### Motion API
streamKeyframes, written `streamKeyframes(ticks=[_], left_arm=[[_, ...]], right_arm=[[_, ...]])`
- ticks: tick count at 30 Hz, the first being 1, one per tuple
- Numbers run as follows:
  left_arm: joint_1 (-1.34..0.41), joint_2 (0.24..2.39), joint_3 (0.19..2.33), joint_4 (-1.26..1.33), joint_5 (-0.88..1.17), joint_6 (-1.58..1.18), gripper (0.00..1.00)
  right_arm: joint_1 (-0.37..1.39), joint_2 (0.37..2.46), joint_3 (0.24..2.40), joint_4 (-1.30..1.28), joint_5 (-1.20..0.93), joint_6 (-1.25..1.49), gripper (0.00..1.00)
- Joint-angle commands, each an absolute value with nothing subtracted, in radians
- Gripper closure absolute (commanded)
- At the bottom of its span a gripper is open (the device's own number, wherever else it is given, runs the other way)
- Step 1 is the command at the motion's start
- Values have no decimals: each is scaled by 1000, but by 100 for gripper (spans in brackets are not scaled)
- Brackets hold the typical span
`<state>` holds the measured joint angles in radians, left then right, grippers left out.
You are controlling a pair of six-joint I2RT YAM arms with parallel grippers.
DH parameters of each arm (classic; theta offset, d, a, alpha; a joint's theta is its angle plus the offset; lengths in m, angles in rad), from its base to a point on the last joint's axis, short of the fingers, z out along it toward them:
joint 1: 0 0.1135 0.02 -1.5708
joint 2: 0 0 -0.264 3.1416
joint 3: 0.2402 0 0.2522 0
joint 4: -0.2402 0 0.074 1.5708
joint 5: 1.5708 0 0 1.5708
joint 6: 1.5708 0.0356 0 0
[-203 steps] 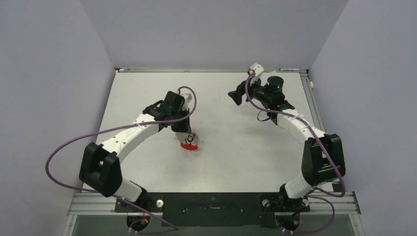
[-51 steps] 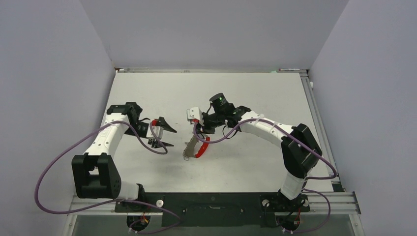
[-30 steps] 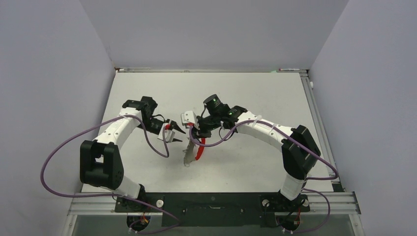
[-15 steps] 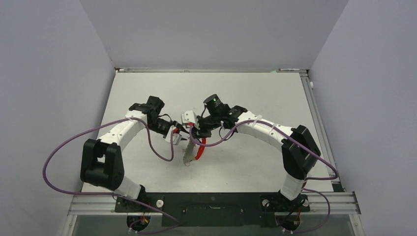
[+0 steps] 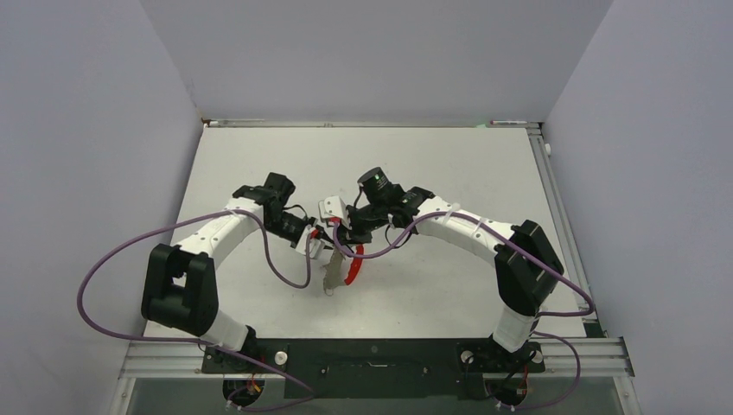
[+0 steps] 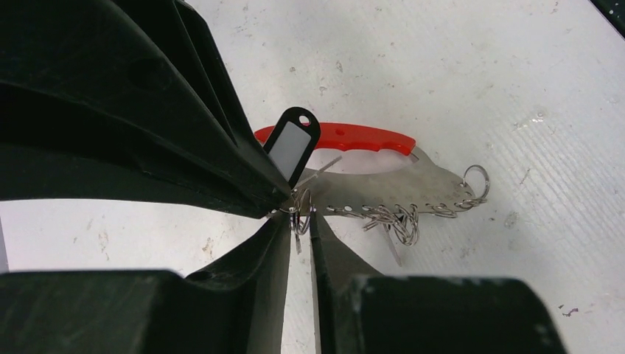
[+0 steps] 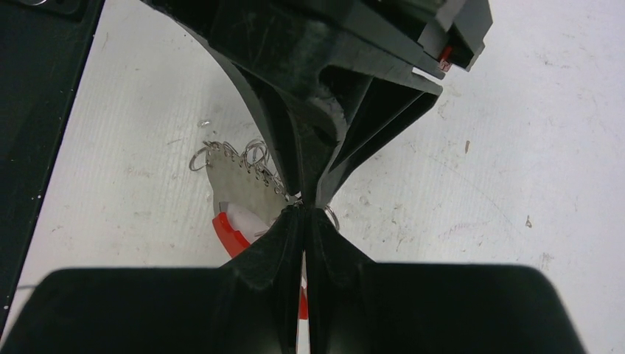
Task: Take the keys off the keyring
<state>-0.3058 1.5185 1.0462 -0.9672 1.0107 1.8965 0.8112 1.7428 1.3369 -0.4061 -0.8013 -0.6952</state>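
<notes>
The keyring is a curved band, grey metal point(image 6: 398, 193) on one side and bright red point(image 6: 346, 137) on the other, with several thin wire rings point(image 6: 394, 220) along its edge. In the top view it hangs slanted point(image 5: 334, 270) below the two grippers. My right gripper point(image 7: 304, 209) is shut on the grey band's end. My left gripper point(image 6: 298, 214) faces it, jaws nearly together with one wire ring pinched between them. A slim pale silvery key point(image 6: 392, 249) dangles from the rings. A black tag with a white window point(image 6: 293, 141) sticks up beside the fingers.
The white tabletop point(image 5: 415, 164) carries scuff marks and is walled by pale panels on three sides. Purple cables point(image 5: 112, 268) loop off both arms. A metal rail point(image 5: 372, 353) with the arm bases runs along the near edge.
My left arm has swung right up to the keyring and its jaws have narrowed onto a wire ring. My right gripper has held the band in place.
</notes>
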Motion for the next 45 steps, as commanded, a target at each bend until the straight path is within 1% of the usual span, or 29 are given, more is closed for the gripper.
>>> streamKeyframes(ticks=[1,6,16,23,29,31,39,45], left_arm=[[-315,1488,1035,-906,1020,1832,89],[-317,1468,1004,-870,1007,1805,100],[-318,1364,869,-552,1012,1504,100],[-316,1355,855,-514,1028,1442,100],[-316,1346,831,-487,1031,1422,100],[-315,1348,825,-444,1019,1370,100],[-280,1399,859,-318,933,1091,100],[-263,1479,929,-316,836,1002,100]], right_arm=[[802,1677,1331,-365,-841,-703,95],[790,1667,1314,-357,-845,-699,95],[770,1639,1188,-302,-780,-718,95],[771,1642,1108,-213,-718,-699,95],[769,1649,1075,-150,-714,-665,95],[759,1646,1075,-142,-714,-655,95],[614,1613,1067,-149,-754,-583,95],[373,1588,1037,-226,-763,-603,95]])
